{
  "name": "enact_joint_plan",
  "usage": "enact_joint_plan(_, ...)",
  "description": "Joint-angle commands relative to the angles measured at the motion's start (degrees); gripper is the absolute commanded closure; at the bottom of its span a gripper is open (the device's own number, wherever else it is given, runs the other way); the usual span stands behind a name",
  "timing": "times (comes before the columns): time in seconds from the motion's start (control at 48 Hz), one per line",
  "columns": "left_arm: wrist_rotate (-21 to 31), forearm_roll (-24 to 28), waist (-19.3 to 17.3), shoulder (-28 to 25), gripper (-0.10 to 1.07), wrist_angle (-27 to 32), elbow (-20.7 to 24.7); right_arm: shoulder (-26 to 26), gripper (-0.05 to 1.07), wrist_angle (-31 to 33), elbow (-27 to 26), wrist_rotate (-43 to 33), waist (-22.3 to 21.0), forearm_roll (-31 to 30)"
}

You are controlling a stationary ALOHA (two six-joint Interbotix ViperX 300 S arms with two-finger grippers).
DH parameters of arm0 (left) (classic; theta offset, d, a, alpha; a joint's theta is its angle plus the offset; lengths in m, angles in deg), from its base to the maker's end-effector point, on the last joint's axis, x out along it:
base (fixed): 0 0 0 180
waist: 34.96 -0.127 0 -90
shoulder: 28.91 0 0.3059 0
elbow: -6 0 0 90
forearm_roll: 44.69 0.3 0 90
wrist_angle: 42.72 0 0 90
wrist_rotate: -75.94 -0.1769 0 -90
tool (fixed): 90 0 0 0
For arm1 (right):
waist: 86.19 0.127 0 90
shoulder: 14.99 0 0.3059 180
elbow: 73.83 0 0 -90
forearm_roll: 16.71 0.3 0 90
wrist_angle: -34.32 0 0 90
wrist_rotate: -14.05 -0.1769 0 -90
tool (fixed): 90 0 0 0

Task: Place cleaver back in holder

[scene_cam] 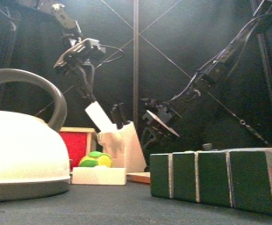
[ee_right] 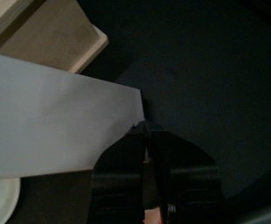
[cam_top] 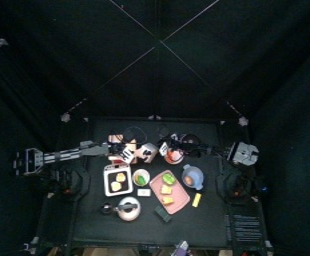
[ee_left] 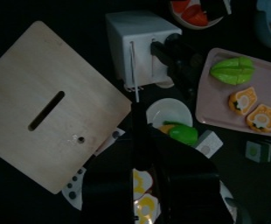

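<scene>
From high above, the small table (cam_top: 84, 215) is crowded with dishes and food, the left arm reaching in from its side toward the back and the right arm reaching in from its own side to the back middle; the cleaver itself is too small to pick out there. At table height, a white kettle (scene_cam: 21, 141) fills the near left and green-and-white blocks (scene_cam: 220, 178) the near right; between them stands the tan holder (scene_cam: 121, 145), with the cleaver's pale blade (scene_cam: 100, 116) tilted just above its top, not yet seated. The left wrist camera looks down on a wooden box's broad top with its dark slot (ee_left: 47, 111), the white toaster-like holder (ee_left: 138, 44) beside it and a pink board (ee_left: 246, 92) of cut fruit; the left gripper holds the cleaver. In the right wrist view, the right gripper (ee_right: 149, 131) is closed at the holder's edge, with the wooden box's corner (ee_right: 56, 39) just beyond. The risk: gripped by its handle, the cleaver could pivot or slip, meet the slot crooked, and jam or topple the holder.
</scene>
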Motion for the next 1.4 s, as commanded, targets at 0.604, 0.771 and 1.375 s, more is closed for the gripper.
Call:
enact_joint_plan(0.604,-0.1,3.1,-0.9,-4.4,0.34,-5.0,3.8,1.1,0.62,-0.2,-1.4,0.2,0.1,-0.2)
enact_joint_plan(0.771,-0.1,3.6,-1.2,-5.7,0.28,-6.0,4.2,1.1,0.62,-0.2,-1.5,0.2,0.4,-0.2)
enact_joint_plan(1.375,0.0,6.5,-1.2,-6.1,0.22,-8.3,4.5,1.1,0.62,1.1,-1.8,0.1,0.8,-0.4)
